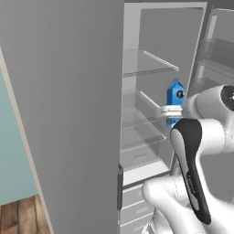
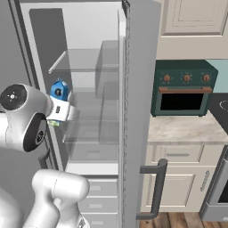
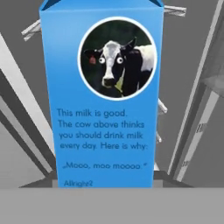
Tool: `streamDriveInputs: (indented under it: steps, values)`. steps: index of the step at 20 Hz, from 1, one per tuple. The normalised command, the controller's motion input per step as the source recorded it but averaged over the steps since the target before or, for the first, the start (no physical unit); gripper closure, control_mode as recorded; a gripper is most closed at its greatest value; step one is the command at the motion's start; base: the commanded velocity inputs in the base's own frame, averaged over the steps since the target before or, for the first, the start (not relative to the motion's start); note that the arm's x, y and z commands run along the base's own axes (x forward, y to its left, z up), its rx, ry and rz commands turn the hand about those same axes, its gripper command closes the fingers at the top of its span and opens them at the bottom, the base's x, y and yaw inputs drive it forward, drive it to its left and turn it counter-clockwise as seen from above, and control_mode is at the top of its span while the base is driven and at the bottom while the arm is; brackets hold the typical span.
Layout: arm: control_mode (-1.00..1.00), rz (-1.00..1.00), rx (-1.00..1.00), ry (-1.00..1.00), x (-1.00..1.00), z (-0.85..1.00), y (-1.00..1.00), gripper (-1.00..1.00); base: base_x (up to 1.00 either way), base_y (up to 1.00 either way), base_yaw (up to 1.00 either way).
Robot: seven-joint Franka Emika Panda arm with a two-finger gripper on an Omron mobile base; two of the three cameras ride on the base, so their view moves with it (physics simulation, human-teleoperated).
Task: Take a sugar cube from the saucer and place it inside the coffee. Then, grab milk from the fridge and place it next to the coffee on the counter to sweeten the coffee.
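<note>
Standing open at the left of the left base view is the tall grey fridge, its flat door filling the near side and its pale interior with clear shelves opening to the right. A strip of teal wall and a patch of brown wooden floor show at the far left. Inside the fridge, about halfway up, is the small blue milk carton with a gabled top and a dark round picture facing the camera. The white robot arm with dark joints reaches to it from the lower right, and the two-finger gripper sits across the lower half of the carton.

In the right base view the carton shows at the left, above the white hand, with the gripper reaching into the fridge interior. Right of the grey door edge are a dark teal toaster oven with orange knobs, the beige-white veined marble counter it rests on, and cream panelled cabinets below.

The hand view meets the carton face on and very close: a bright blue panel with a round picture of a black-and-white cow and dark lettering beneath it. The fingertips are not visible here, so whether the jaws are pinching the carton or merely standing on either side of it cannot be told.
</note>
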Motion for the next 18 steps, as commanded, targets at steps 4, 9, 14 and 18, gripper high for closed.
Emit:
streamDriveInputs:
  steps: [4, 9, 14, 18]
  values:
    - [-1.0, 0.0, 0.0, -0.07, -0.88, 0.0, 0.0, 1.0, 0.0, 0.0, 0.0]
    - [1.0, 0.0, 0.0, -0.02, -0.37, 0.0, 0.0, 1.0, -0.6, 0.0, 0.07]
    - [1.0, 0.0, 0.0, 0.0, 0.0, 0.0, 0.0, 1.0, -0.79, 0.3, 0.43]
    - [1.0, 0.0, 0.0, 0.0, 0.0, 0.0, 0.0, 1.0, -0.17, 0.73, 0.66]
